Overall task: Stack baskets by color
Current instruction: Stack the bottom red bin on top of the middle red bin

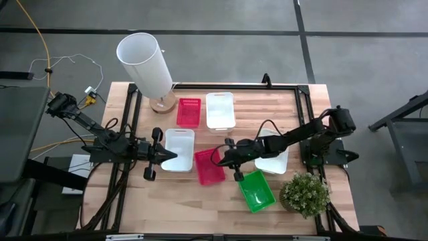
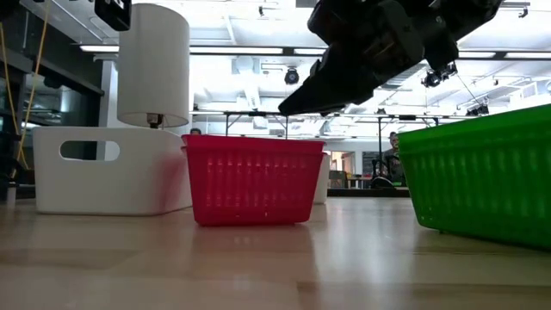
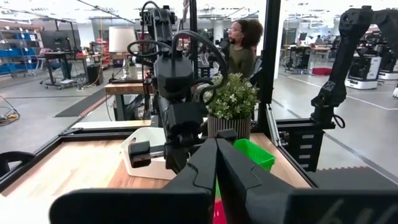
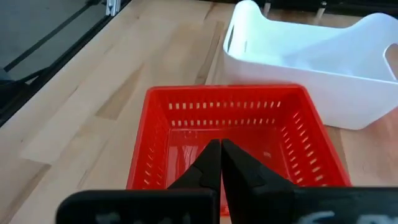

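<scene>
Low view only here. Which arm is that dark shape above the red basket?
Observer: The right arm. Its jaws are shut above the red basket.
Operator: Where's the left arm?
Observer: Its jaws are shut too, over a white basket right beside that red one.
Operator: Any more reds on the table?
Observer: A second red basket sits farther back by the cylinder, with another white basket next to it.
</scene>
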`<control>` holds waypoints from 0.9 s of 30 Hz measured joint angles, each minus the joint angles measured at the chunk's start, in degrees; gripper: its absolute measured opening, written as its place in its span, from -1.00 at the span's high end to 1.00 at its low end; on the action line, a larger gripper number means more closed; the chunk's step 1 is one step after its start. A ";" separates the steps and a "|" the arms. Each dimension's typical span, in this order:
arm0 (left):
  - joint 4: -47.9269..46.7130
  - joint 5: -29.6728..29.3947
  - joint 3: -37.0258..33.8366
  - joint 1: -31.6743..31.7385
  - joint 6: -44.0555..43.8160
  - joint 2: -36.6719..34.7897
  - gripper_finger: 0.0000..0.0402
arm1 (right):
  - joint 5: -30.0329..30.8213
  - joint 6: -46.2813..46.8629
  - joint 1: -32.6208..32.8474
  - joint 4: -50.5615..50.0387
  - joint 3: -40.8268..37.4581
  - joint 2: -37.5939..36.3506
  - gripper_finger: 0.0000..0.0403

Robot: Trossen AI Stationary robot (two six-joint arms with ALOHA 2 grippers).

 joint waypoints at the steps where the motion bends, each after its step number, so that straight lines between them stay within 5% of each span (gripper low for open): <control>1: 0.00 0.00 0.00 0.00 0.00 0.00 1.00 | 0.01 0.00 0.00 0.55 0.00 -0.14 1.00; 7: 0.02 0.00 0.00 0.02 0.02 0.00 1.00 | 3.27 4.63 0.02 1.66 1.75 0.06 1.00; 17: 0.08 -0.03 0.00 0.04 0.03 0.01 1.00 | 9.54 6.05 0.01 -15.49 13.32 7.95 1.00; 27: -0.01 -0.02 0.00 0.02 -0.37 0.01 1.00 | 22.09 8.59 -0.15 -31.56 23.80 12.30 1.00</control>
